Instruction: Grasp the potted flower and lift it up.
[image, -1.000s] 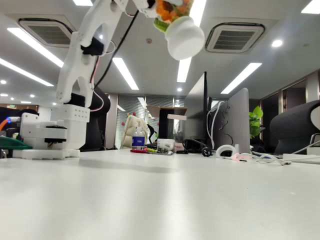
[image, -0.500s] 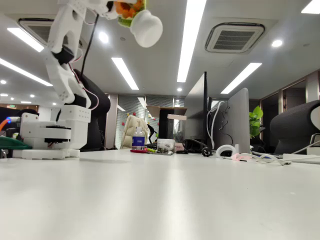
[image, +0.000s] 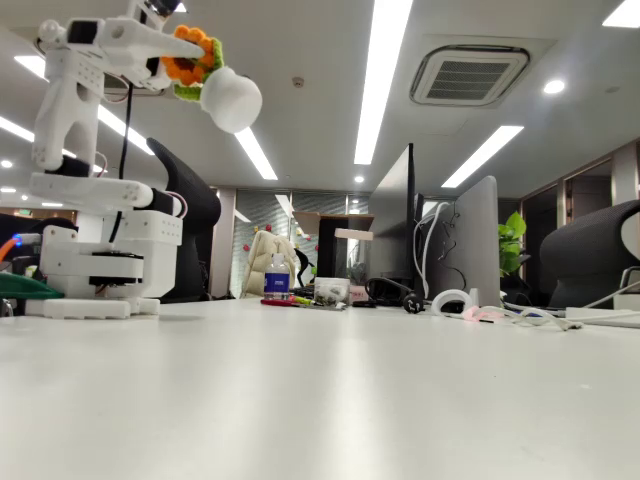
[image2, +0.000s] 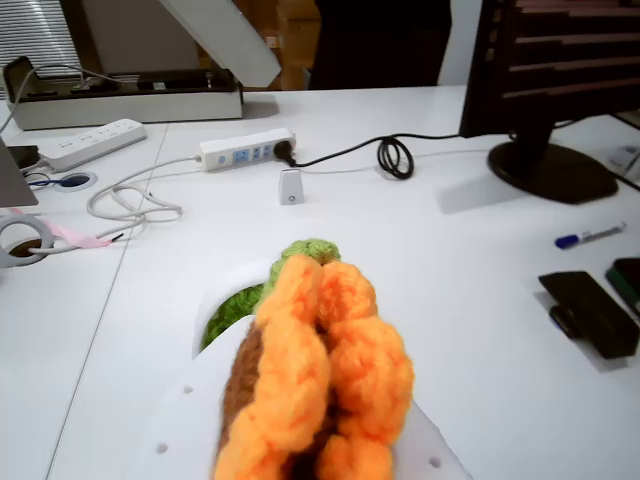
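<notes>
The gripper (image: 180, 58) is clamped tight around the flower (image: 205, 80), squishing its petals. It's held way up above the surface (image: 330, 400), tipped sideways with the pot pointing right.

Fixed view sits tabletop-low facing the arm; wrist view looks downward.

White table (image: 350, 400), ceiling strip lights (image: 380, 70)

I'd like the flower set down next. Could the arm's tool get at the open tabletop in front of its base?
Probably yes. The tool holds the potted flower high in the air, and the table in front of the base is bare, leaving the way down free.
</notes>
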